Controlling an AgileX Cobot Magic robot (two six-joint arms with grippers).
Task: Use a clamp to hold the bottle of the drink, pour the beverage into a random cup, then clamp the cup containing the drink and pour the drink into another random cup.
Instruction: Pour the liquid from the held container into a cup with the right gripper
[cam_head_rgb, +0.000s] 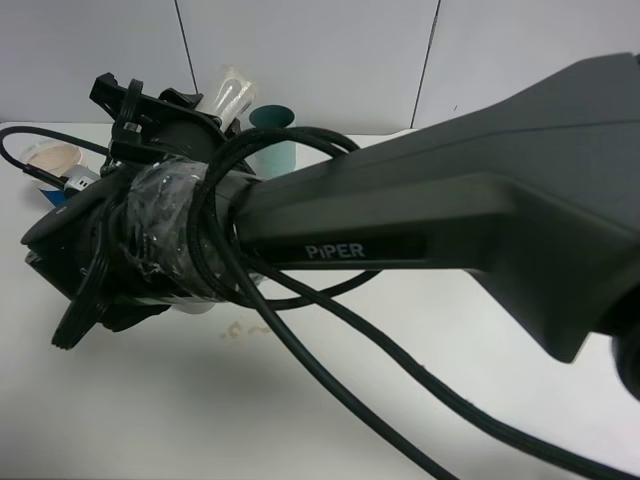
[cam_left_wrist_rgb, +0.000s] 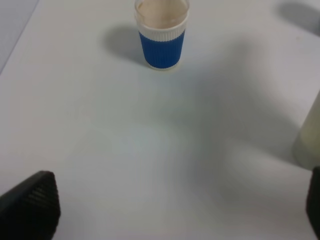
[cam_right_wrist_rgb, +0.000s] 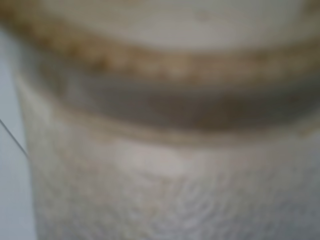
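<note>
Black PIPER-lettered arm (cam_head_rgb: 400, 215) is hiding most of the white table (cam_head_rgb: 300, 410); its right gripper (cam_head_rgb: 185, 110) is clamping the tilted clear plastic bottle (cam_head_rgb: 232, 92), upper left. Left gripper (cam_left_wrist_rgb: 170, 212) is gaping wide, empty; the pale yellow-green tumbler (cam_left_wrist_rgb: 307, 135) is getting cut off at right.

Right arm (cam_head_rgb: 470, 200) is a chunky matte black shell, wide at the back and tapering down with angular bevelled edges, kinda stealth-jet looking. White PIPER lettering (cam_head_rgb: 335, 250) sits on a glossier black strip along its side. The wrist (cam_head_rgb: 165, 215) is bundled up in crinkly clear plastic film (cam_head_rgb: 150, 240), and a bunch of thin black cables (cam_head_rgb: 330, 315) loop around it and trail off in long curves. On the left gripper (cam_left_wrist_rgb: 180, 202) all you get are two black fingertips (cam_left_wrist_rgb: 31, 204) with fine ribbed rubbery pads.
</note>
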